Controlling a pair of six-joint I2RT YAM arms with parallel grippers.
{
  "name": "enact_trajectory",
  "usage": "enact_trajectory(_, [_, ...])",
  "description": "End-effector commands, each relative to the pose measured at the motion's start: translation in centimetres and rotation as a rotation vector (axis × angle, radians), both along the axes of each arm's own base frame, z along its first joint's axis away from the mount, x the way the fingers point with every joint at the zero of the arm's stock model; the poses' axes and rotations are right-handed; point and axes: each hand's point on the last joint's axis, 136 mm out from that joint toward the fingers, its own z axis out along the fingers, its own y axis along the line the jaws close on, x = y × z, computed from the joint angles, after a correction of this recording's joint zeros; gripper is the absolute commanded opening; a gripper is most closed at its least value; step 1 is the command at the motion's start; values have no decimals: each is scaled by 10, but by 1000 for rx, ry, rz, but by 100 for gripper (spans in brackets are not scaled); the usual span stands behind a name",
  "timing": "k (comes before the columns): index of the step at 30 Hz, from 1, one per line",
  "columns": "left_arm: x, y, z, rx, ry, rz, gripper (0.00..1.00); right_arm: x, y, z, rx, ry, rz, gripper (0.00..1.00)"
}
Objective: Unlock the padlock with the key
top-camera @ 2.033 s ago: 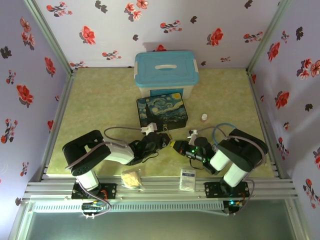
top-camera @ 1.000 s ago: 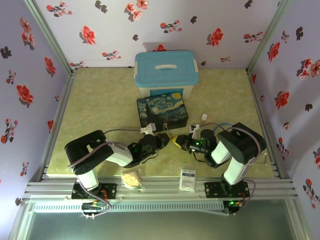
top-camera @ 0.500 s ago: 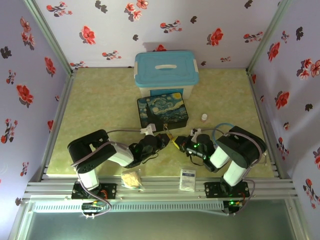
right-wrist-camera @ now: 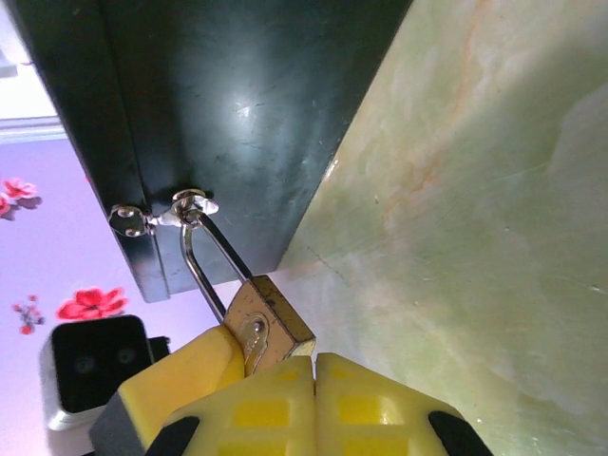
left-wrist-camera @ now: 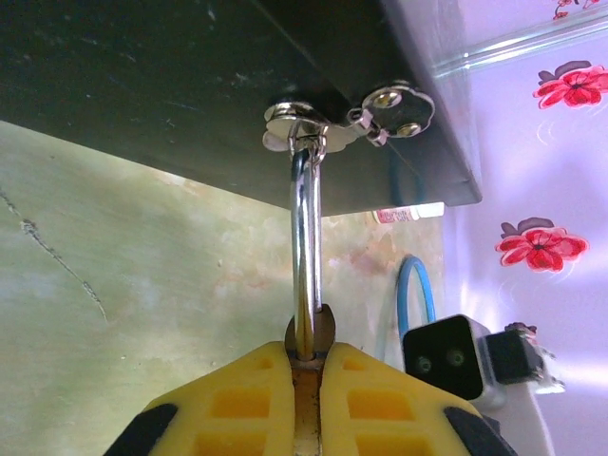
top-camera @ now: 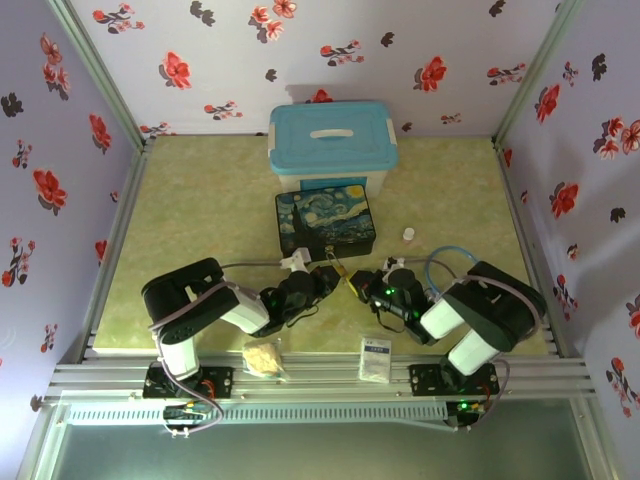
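Note:
The tiny brass padlock (right-wrist-camera: 275,323) hangs by its silver shackle (left-wrist-camera: 304,247) from the hasp of the dark-blue painted box (top-camera: 324,222). My left gripper (left-wrist-camera: 306,350) is shut on the padlock body, and brass shows between its yellow fingers. My right gripper (right-wrist-camera: 314,359) is shut right beside the padlock. A small raised mark shows on the padlock's face. From above, both grippers (top-camera: 328,278) (top-camera: 355,285) meet at the box's front edge.
A blue-lidded plastic bin (top-camera: 333,140) stands behind the box. A small white bottle (top-camera: 408,234) sits right of the box. A white packet (top-camera: 375,358) and a clear bag (top-camera: 264,357) lie at the near edge. Flowered walls close in three sides.
The right arm's elbow has swung out to the right while its gripper stays at the padlock. The left arm has barely moved and keeps its grip.

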Motion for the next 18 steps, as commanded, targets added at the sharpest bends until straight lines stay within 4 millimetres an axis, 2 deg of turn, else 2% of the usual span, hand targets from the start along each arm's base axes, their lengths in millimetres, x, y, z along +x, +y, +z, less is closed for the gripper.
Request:
enact_trajectory(1, [-40, -41, 23, -115, 0, -196, 0, 19, 4, 20, -84, -135, -63, 0])
enact_trajectory(4, [-41, -42, 25, -125, -1, -196, 0, 23, -2, 32, -29, -159, -124, 0])
enact_trajectory(6, [-41, -43, 25, -126, -2, -195, 0, 25, -7, 32, 18, -111, -169, 0])
enact_trajectory(9, [-41, -42, 26, -142, 0, -191, 0, 26, 1, 36, 107, -76, -169, 0])
enact_trajectory(14, [-42, -43, 30, -154, -11, -193, 0, 26, 10, 20, 196, 7, -159, 0])
enact_trajectory(18, [-41, -39, 22, -129, 11, -175, 0, 21, 14, 6, 114, 6, -118, 18])
